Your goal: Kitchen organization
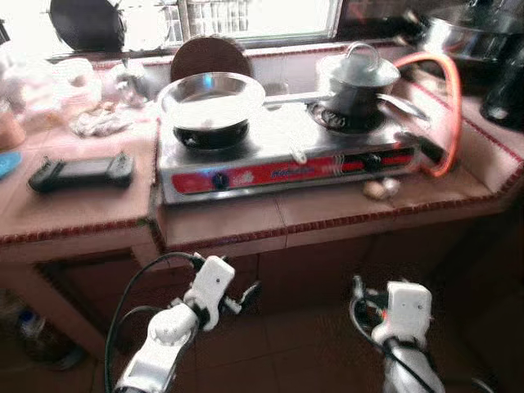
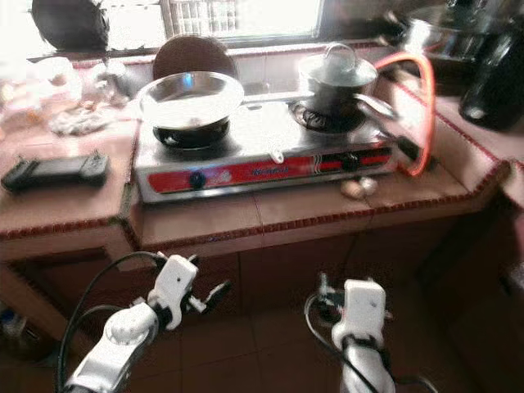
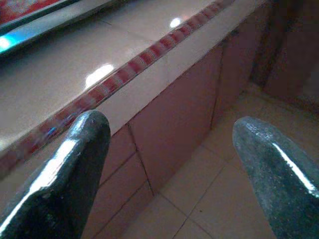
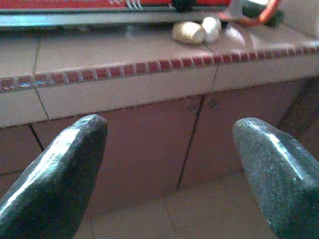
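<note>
Steel two-burner stove [image 1: 286, 155] with its red front strip sits on the tiled pink counter [image 1: 221, 219], up and ahead of both my grippers. Left gripper [image 3: 167, 164] and right gripper [image 4: 169, 164] hang spread, empty (below counter edge). Two small bulbs, possibly garlic [image 4: 197, 31], lie nearer my right.

Both arms hang low, left pincer [image 3: 169, 174] and right pincer [image 4: 169, 174] fingers spread wide.
</note>
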Robot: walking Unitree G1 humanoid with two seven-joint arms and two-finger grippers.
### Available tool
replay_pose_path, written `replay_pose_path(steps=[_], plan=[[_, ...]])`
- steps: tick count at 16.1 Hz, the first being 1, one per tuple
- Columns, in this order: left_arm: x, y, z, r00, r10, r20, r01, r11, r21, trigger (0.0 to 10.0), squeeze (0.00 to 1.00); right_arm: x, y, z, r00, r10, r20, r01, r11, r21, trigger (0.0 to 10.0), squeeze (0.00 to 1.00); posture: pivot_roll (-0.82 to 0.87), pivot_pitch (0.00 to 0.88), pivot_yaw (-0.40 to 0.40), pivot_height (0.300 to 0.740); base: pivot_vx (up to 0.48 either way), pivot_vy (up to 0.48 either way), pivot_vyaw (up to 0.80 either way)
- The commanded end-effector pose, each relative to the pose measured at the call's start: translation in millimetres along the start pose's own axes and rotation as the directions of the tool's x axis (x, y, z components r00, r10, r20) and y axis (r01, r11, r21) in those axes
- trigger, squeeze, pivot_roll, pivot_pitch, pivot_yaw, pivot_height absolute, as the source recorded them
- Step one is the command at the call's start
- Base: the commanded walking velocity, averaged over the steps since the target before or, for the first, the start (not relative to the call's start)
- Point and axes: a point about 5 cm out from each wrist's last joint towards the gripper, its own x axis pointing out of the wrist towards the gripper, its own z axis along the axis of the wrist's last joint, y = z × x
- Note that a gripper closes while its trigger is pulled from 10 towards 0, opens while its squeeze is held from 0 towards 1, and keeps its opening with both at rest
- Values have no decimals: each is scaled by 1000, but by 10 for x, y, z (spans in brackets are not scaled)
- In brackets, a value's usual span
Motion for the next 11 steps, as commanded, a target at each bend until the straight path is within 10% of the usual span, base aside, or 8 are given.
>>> replay_pose_path(steps=[1,11], plan=[[31,-24,59,1000,-18,16,18,1000,19,10000,0,-7,26,-26,1000,4,-9,-4,1000,1,10000,0,73,0,29,740,0,0,-788],[-27,-1,29,997,73,17,-72,996,-48,10000,0,-8,-84,95,999,45,17,-44,998,-49,10000,0,85,0,-37,740,0,0,-705]])
